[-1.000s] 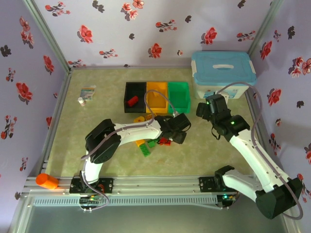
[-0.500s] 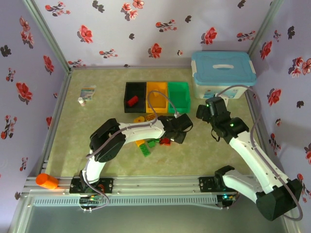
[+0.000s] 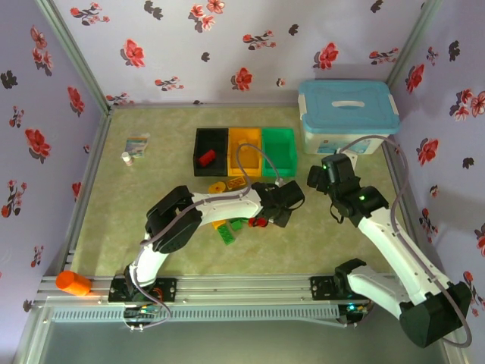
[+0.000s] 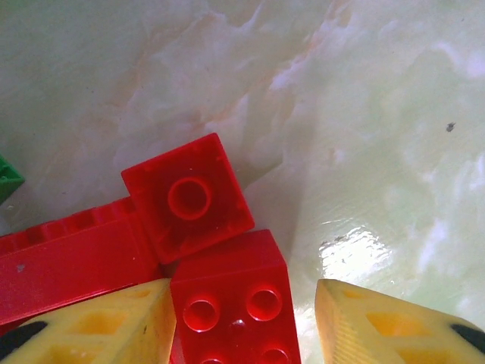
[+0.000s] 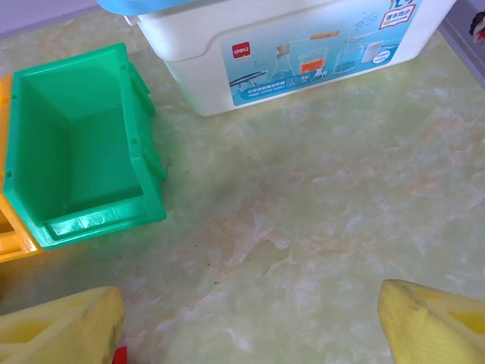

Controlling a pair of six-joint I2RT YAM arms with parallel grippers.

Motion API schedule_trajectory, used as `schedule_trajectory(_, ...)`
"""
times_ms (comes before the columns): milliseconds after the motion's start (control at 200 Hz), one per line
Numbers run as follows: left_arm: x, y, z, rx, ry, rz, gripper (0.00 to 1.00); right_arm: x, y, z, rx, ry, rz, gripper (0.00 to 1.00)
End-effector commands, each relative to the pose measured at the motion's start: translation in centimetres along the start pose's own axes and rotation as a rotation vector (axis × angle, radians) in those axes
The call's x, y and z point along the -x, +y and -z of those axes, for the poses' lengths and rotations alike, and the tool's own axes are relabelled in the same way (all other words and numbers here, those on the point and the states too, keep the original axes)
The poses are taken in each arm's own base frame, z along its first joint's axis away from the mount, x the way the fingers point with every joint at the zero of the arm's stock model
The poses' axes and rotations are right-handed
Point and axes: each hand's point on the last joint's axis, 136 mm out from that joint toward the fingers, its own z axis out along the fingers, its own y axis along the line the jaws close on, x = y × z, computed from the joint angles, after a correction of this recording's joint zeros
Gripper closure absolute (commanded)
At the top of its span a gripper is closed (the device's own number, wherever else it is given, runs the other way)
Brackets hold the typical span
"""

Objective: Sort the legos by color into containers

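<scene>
The left arm [image 3: 220, 201] rises from its base at the near left, folds at a raised elbow and stretches rightward to the middle of the scene, where the wrist bends downward. The left gripper [image 3: 267, 220] points mostly down, low over the tabletop [image 3: 151, 182], its yellow fingers [image 4: 98, 322] partly apart. The right arm [image 3: 394, 243] swings out to the near right, then its white forearm runs back toward the far middle. The right gripper [image 3: 320, 176] hangs above the tabletop, tilted down and toward the far left, its fingers [image 5: 432, 318] spread wide.
</scene>
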Motion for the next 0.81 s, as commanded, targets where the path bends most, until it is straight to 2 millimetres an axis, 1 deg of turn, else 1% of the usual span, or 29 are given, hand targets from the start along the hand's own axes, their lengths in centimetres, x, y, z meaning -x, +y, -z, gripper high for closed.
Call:
schedule_trajectory(0, -0.3, -0.2, 0.1, 0.015, 0.013, -0.013, 0.55, 0.2, -0.4, 0.1, -0.001, -0.024, -0.038, 0.13)
schedule_trajectory(135, -0.2, -0.1, 0.2, 0.02, 0.014, -0.018, 0.64, 0.4, -0.6, 0.3, -0.002, -0.032, -0.044, 0.13)
schedule_trajectory(265, 0.3, 0.2, 0.9, 0.028, -0.012, -0.014, 0.67, 0.6, -0.6, 0.5, 0.0, -0.039, -0.048, 0.13)
schedule_trajectory(365, 1.2, 0.5, 2.2, 0.022, -0.05, -0.01, 0.68, 0.9, -0.8, 0.8, -0.004, -0.048, -0.052, 0.13)
schedule_trajectory(455, 2.3, 1.0, 4.0, -0.003, -0.096, 0.01, 0.68, 1.0, -0.9, 0.9, -0.007, -0.055, -0.053, 0.13)
schedule_trajectory(555, 4.1, 2.7, 6.4, -0.033, -0.168, 0.058, 0.68, 1.0, -0.9, 0.8, -0.009, -0.053, -0.055, 0.13)
schedule_trajectory(620, 5.1, 4.4, 7.9, -0.048, -0.214, 0.095, 0.68, 0.7, -0.8, 0.4, -0.004, -0.039, -0.051, 0.13)
schedule_trajectory(710, 6.4, 7.3, 9.6, -0.044, -0.263, 0.144, 0.68, 0.0, -0.1, -0.2, 0.016, 0.0, -0.038, 0.13)
schedule_trajectory(780, 7.2, 9.7, 10.6, -0.032, -0.29, 0.183, 0.68, -0.3, 0.1, -0.7, 0.014, 0.022, -0.032, 0.13)
schedule_trajectory(800, 7.4, 10.4, 10.9, -0.028, -0.299, 0.194, 0.68, -0.7, 0.6, -0.8, 0.04, 0.043, -0.029, 0.13)
